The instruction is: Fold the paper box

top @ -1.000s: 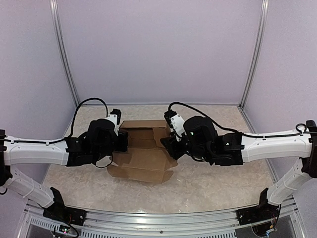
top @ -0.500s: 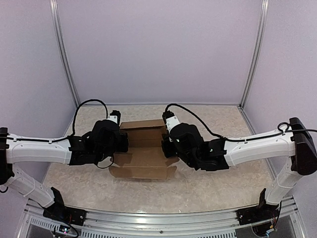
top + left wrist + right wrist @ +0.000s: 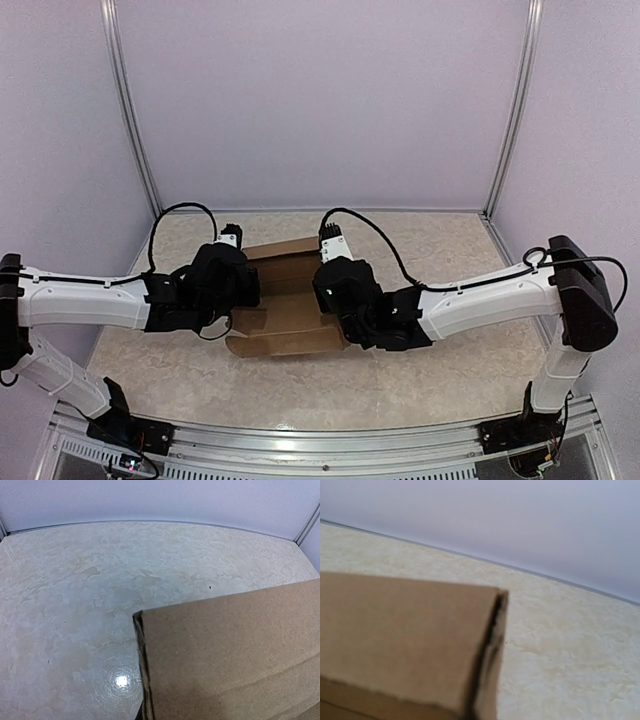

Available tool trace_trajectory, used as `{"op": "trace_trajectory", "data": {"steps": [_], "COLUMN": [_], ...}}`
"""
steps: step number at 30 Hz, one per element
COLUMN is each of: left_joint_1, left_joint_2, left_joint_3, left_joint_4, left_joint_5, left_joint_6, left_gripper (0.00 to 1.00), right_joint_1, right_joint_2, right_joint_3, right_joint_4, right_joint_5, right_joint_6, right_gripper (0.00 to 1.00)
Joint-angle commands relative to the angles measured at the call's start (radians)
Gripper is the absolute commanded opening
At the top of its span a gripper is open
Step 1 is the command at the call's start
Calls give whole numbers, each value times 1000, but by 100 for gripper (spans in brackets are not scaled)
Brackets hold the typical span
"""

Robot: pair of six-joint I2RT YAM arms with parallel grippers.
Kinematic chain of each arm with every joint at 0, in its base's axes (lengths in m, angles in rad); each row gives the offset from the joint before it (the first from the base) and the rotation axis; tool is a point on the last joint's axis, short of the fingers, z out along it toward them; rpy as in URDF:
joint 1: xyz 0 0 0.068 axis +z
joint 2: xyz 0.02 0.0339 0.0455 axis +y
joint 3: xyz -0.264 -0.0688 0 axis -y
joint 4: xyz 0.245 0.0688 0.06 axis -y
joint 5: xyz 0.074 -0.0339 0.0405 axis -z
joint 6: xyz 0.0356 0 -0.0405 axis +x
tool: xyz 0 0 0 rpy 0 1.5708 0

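Flagging: left tool point(image 3: 248, 286), right tool point(image 3: 323, 290) both pressed together at opposite ends of paper box point(image 3: 286, 314); you can't see fingertips or grip.

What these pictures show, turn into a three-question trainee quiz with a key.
1. True or false: the left gripper and the right gripper are at the same side of the paper box.
2. The box rests on: A) a pale mottled table; B) a blue tray; C) a wire rack.
3. Fill in: both wrist views show, close up, a brown ____ panel.
Key: 1 false, they are at opposite sides; 2 A; 3 cardboard.
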Motion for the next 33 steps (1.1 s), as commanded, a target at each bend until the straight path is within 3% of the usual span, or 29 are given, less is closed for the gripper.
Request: {"op": "trace_trajectory", "data": {"steps": [1, 4, 12, 20, 29, 31, 33], "left_joint_1": [-47, -47, -47, -47, -47, -45, -43], "left_joint_2": [15, 16, 12, 4, -84, -117, -150], "left_joint_3": [50, 55, 57, 54, -8, -39, -63], "left_joint_4": [19, 19, 19, 5, -29, -13, -7], "left_joint_5": [109, 109, 101, 91, 96, 112, 140], "left_joint_6": [10, 13, 17, 17, 30, 54, 77], "left_gripper": [0, 1, 26, 44, 63, 77, 80], "right_joint_1": [67, 70, 68, 49, -24, -43, -63], "right_joint_2": [37, 51, 63, 72, 89, 87, 79], "right_joint_3": [55, 79, 97, 94, 77, 60, 30], "right_joint_4": [130, 113, 60, 34, 16, 32, 66], "right_joint_5": [-60, -41, -10, -15, -110, -150, -198], "right_joint_6": [-25, -29, -31, -27, -10, -17, -21], "right_gripper": [0, 0, 0, 0, 0, 0, 0]}}
